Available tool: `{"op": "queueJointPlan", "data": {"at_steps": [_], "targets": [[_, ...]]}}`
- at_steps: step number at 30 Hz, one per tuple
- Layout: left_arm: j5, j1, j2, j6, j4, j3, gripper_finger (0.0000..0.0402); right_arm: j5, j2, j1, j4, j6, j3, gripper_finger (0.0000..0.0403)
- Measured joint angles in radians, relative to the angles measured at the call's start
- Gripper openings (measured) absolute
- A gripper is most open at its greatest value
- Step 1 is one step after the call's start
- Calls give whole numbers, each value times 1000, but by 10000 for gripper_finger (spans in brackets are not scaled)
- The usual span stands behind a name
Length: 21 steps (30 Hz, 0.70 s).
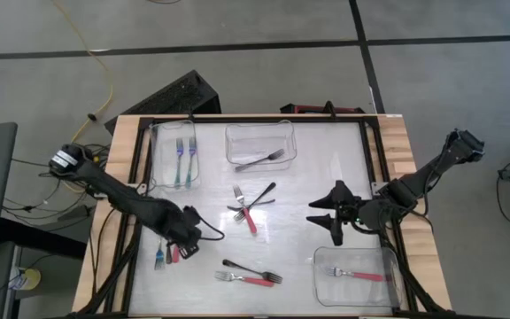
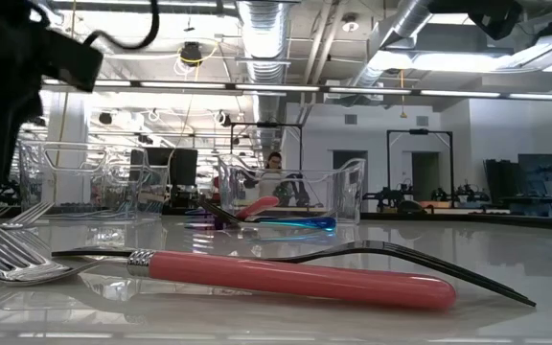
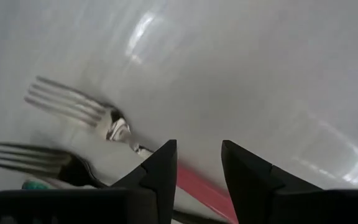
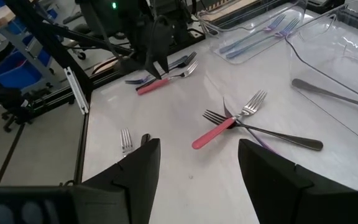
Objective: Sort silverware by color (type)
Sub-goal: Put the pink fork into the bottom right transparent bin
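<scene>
My left gripper point(image 1: 184, 241) is open and low over the table's near left part. In the left wrist view its fingertips point(image 3: 199, 149) straddle the pink-red handle point(image 3: 197, 185) of a fork lying flat, whose tines point(image 3: 67, 102) point away. A teal-handled fork point(image 3: 33, 160) lies beside it. My right gripper point(image 1: 330, 214) point(image 4: 199, 146) hovers open right of centre and holds nothing. Loose pieces lie crossed at the centre, one red point(image 1: 248, 217), one black and one purplish. A red point(image 1: 253, 281) and black pair point(image 1: 246, 268) lies near the front edge. My left gripper comes from above, with one finger point(image 3: 163, 168) right beside the red fork's handle where it joins the metal neck point(image 3: 143, 149). The fork lies flat on the table. Whether the fingers touch it, I cannot tell.
Three clear tubs stand on the table. The far left tub point(image 1: 159, 133) holds two blue forks, the far middle tub point(image 1: 283, 128) holds a black fork, and the near right tub point(image 1: 321, 292) holds a red fork. A dark frame rims the table. Bare tabletop lies between the clusters.
</scene>
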Motion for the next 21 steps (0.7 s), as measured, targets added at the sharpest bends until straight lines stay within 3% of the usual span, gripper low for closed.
{"op": "queueJointPlan", "data": {"at_steps": [13,21], "targets": [[46,-14,109,-184,-74,0,180,-2,0,0,-1,9,0,238],[53,-14,122,-215,-108,-1,191,-3,0,0,-1,9,0,238]]}}
